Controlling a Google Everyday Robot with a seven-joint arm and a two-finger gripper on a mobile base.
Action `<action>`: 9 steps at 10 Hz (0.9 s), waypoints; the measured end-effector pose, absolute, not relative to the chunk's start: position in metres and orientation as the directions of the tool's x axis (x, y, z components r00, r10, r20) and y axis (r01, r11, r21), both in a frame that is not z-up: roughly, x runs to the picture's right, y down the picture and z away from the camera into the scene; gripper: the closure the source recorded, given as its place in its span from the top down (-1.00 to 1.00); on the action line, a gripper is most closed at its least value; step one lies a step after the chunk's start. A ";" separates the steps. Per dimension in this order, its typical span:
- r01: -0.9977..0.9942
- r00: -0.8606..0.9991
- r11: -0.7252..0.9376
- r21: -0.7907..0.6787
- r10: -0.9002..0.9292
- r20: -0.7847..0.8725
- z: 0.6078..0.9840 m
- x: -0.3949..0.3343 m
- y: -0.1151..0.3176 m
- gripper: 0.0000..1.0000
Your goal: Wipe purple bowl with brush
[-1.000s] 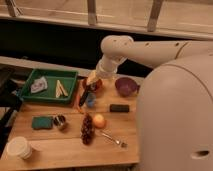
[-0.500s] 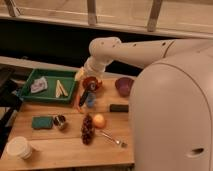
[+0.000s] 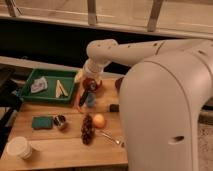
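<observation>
The purple bowl (image 3: 119,83) shows only as a dark sliver at the table's back. The white arm and body hide the rest of it. The gripper (image 3: 87,88) hangs from the white wrist over the red-orange bowl (image 3: 94,84), to the left of the purple bowl. A slim dark stick, the brush (image 3: 82,99), slants down just below the gripper beside a blue object (image 3: 90,100). The gripper does not hold the brush.
A green tray (image 3: 30,94) with small items stands at the back left. On the wooden table (image 3: 60,150) lie a green sponge (image 3: 41,122), a small tin (image 3: 60,121), dark grapes (image 3: 87,130), an orange (image 3: 99,120), a silvery utensil (image 3: 108,136), a black block (image 3: 114,107) and a white cup (image 3: 20,148).
The arm has shifted slightly left, still over the red-orange bowl. The white body now fills more of the right side and hides most of the purple bowl.
</observation>
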State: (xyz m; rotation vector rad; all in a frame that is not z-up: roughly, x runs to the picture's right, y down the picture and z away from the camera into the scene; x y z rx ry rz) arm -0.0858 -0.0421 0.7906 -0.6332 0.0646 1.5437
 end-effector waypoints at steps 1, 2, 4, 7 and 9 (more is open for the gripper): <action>-0.941 0.052 -0.104 -0.321 0.895 -0.443 0.807 -0.087 -0.034 0.52; -0.945 0.041 -0.116 -0.306 0.886 -0.463 0.824 -0.088 -0.025 0.52; -0.946 0.019 -0.143 -0.292 0.872 -0.489 0.849 -0.094 -0.014 0.52; -0.941 -0.008 -0.173 -0.292 0.872 -0.490 0.858 -0.096 -0.013 0.52; -0.940 -0.006 -0.172 -0.293 0.872 -0.490 0.858 -0.097 -0.013 0.52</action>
